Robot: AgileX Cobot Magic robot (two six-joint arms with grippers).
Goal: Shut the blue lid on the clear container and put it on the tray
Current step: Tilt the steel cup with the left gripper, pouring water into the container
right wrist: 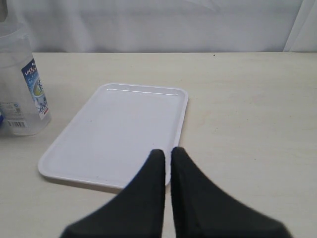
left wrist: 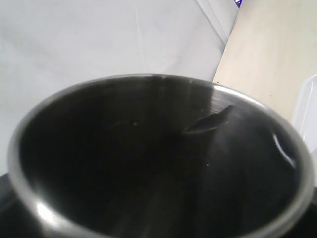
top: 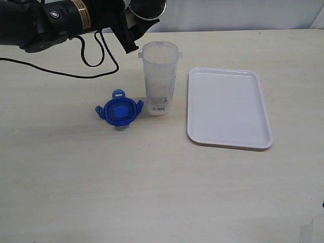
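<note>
The clear container point(top: 159, 81) stands upright and lidless on the table, just left of the white tray point(top: 228, 106). Flat on the table to the container's left lies the blue lid point(top: 119, 110), flaps spread. My left gripper point(top: 135, 23) hangs above and behind the container, shut on a grey steel cup point(top: 148, 9). The cup's dark inside point(left wrist: 158, 158) fills the left wrist view and hides the fingers. My right gripper point(right wrist: 167, 151) is shut and holds nothing. It hovers well short of the near edge of the tray point(right wrist: 119, 124), with the container point(right wrist: 20, 94) off to one side.
A black cable point(top: 91, 61) from the left arm loops over the table behind the lid. A pale curtain point(right wrist: 148, 25) hangs behind the table's far edge.
</note>
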